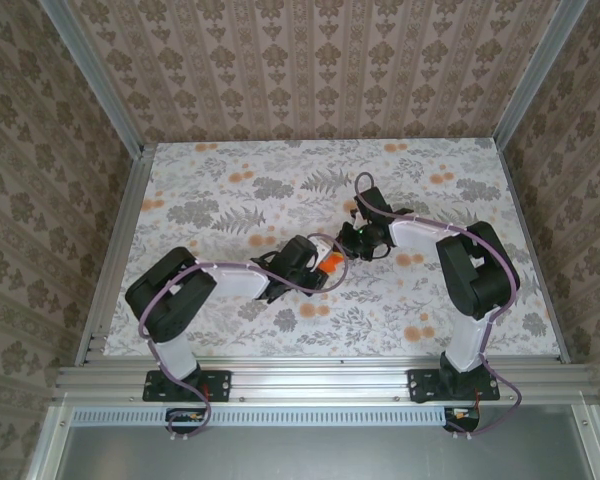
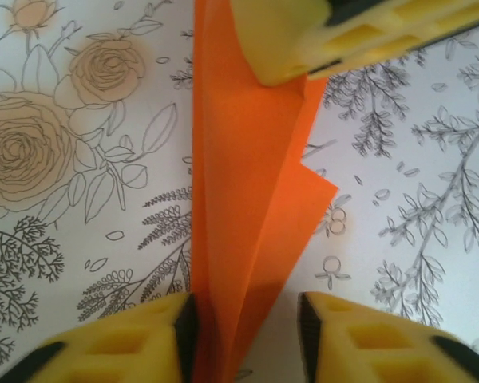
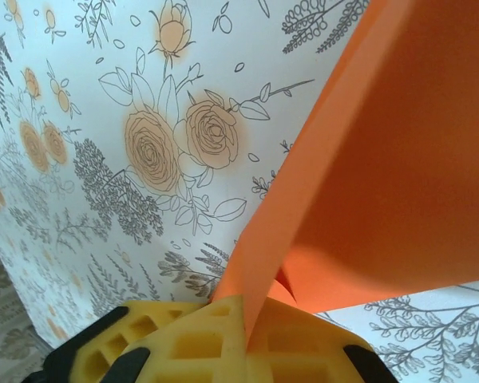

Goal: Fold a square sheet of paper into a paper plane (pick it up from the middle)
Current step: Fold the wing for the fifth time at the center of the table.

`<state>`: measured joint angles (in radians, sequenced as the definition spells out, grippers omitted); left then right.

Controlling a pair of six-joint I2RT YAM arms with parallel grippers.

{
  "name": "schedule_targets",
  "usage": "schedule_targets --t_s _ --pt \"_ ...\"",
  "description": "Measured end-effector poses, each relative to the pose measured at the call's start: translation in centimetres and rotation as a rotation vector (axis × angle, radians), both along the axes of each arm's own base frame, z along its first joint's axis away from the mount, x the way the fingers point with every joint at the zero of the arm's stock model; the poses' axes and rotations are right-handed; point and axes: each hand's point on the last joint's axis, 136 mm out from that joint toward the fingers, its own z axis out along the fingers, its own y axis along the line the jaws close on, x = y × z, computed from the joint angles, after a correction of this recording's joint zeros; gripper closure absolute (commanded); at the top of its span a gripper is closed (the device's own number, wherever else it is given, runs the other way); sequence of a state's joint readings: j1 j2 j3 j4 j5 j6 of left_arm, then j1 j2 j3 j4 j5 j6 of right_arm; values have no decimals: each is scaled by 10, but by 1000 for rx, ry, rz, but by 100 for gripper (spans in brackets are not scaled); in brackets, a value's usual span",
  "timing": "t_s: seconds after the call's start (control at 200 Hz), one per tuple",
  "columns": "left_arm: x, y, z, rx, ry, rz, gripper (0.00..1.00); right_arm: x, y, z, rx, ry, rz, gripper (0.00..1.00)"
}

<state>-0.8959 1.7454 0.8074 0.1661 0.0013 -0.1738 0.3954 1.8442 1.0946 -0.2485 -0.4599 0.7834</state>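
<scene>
The folded orange paper [image 2: 247,183] hangs between the two grippers above the middle of the worktop [image 1: 230,190], just right of centre in the overhead view. The left gripper [image 2: 247,319] has its yellow jaws parted. The narrow lower end of the paper runs down through the gap and lies against the left-hand jaw, with clear space between it and the other jaw. A long crease runs along the paper, and a stepped layer juts out on its right edge.

The right gripper [image 3: 243,319] has its jaws pressed together on the paper, pinching a folded edge, and the rest of the sheet fans upward and to the right from the pinch. In the left wrist view, one of its yellow fingers [image 2: 303,48] sits over the top end of the paper.

The worktop is white, printed with grey leaves, ferns and pale orange flowers. Aluminium rails [image 1: 310,375] frame it, and the walls [image 1: 310,60] around it carry beige wallpaper with a brown ornamental pattern.
</scene>
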Motion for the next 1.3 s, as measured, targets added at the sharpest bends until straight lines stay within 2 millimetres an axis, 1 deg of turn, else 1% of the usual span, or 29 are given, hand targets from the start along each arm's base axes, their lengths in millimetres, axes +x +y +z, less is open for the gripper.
schedule_targets --t_s 0.075,0.17,0.285,0.405,0.6,0.725,0.845,1.1,1.3 --pt "-6 3 4 -23 25 -1 43 0 -2 -2 -7 -30 30 98" --pt "-11 6 12 -72 61 2 42 2 -6 -3 -16 -66 60 97" --pt "-7 13 20 -141 103 37 41 1 -9 -5 -17 -101 97 96" --pt "-3 21 21 -189 137 74 42 1 -7 -4 -6 -125 124 95" --pt "-4 16 24 -210 138 60 42 1 -4 -2 13 -130 134 95" --pt "-4 9 21 -184 118 32 42 1 -3 -2 17 -125 130 95" --pt "3 -1 15 -141 78 21 42 1 -3 -2 20 -119 122 95" --pt "21 -8 5 -12 -50 58 51 0 -3 -2 26 -112 119 95" --pt "26 -9 3 108 -172 106 58 -2 -1 0 41 -107 126 95"
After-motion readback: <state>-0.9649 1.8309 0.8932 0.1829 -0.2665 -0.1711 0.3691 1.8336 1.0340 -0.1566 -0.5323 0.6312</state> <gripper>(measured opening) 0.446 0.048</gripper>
